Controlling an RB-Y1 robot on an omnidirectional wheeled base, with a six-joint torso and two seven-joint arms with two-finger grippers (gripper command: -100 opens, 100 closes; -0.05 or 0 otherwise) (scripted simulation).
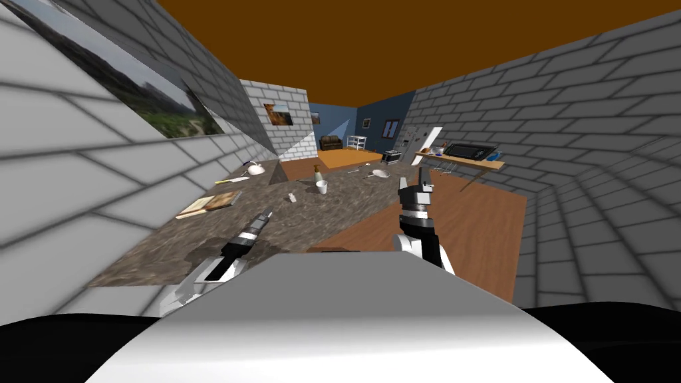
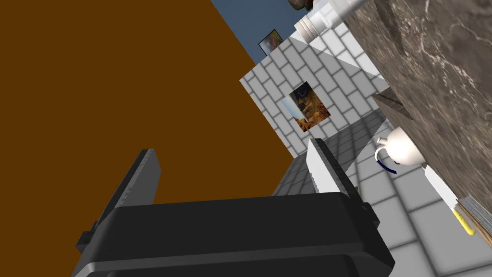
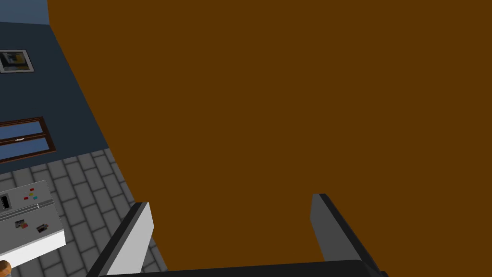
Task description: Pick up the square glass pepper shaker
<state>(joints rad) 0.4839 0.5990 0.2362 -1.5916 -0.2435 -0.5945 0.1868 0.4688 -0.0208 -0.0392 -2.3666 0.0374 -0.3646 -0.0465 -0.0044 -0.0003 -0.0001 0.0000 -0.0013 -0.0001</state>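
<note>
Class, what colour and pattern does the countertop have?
Dark grey-brown, marbled with pale veins; the countertop shows best in the left wrist view.

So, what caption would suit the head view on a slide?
Left tool and right tool, both open, at a dark marbled countertop; small pale shaker ahead of the left.

The head camera looks down and forward along the stone table (image 1: 319,219). The left hand (image 2: 229,149) camera sits near its edge, sharing the white teapot (image 2: 402,148) and brick pillar (image 2: 288,72); the right hand (image 3: 230,199) camera faces the brown ceiling (image 3: 288,96).
</note>
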